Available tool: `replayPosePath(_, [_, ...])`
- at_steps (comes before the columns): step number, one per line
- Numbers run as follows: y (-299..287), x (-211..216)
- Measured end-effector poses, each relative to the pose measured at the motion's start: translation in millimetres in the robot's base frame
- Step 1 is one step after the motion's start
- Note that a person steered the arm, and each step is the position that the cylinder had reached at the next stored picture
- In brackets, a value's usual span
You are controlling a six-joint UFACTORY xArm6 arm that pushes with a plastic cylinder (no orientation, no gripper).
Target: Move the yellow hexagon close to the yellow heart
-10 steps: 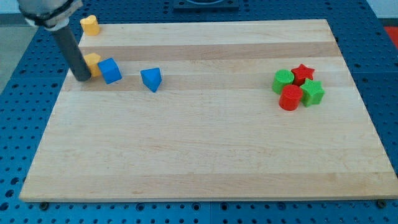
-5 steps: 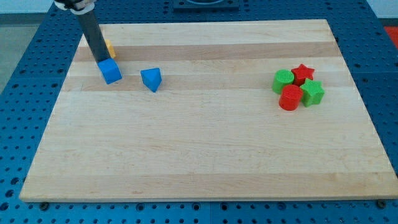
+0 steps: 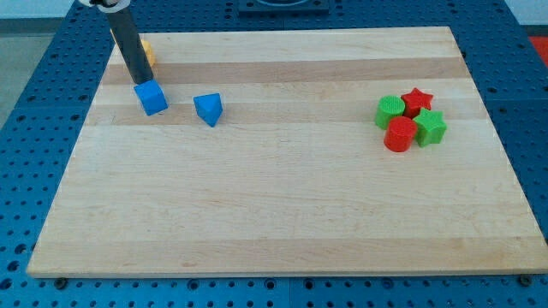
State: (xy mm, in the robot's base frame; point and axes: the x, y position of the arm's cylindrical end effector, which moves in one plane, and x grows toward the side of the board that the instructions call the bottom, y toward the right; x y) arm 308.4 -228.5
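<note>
My dark rod comes down at the view's top left, and my tip (image 3: 142,80) rests just above the blue cube (image 3: 152,98), touching or nearly touching its top edge. A sliver of a yellow block (image 3: 148,53) shows at the rod's right side, near the board's top left corner; its shape cannot be made out. The rod hides the rest of it. A thin sliver of a second yellow block shows at the rod's left side; the rod covers most of the spot where the yellow heart stood earlier.
A blue triangular block (image 3: 208,109) lies right of the blue cube. At the view's right, a green round block (image 3: 390,109), red star (image 3: 417,100), red cylinder (image 3: 398,134) and green star (image 3: 430,127) are bunched together. The wooden board's top edge (image 3: 291,31) is near the rod.
The rod moved from the board's left edge to the right and up. The yellow hexagon went from beside the blue cube up toward the top left corner. The yellow heart is now mostly hidden.
</note>
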Motion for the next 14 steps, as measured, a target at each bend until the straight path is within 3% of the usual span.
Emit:
replayPosePath(3, [-15.6, -2.5])
replayPosePath(4, [-26.3, -20.9])
replayPosePath(6, [-69.2, -31.8])
replayPosePath(7, [-67.0, 10.0])
replayPosePath(9, [-1.7, -27.4])
replayPosePath(11, [-55.8, -43.2])
replayPosePath(14, [-56.3, -27.3])
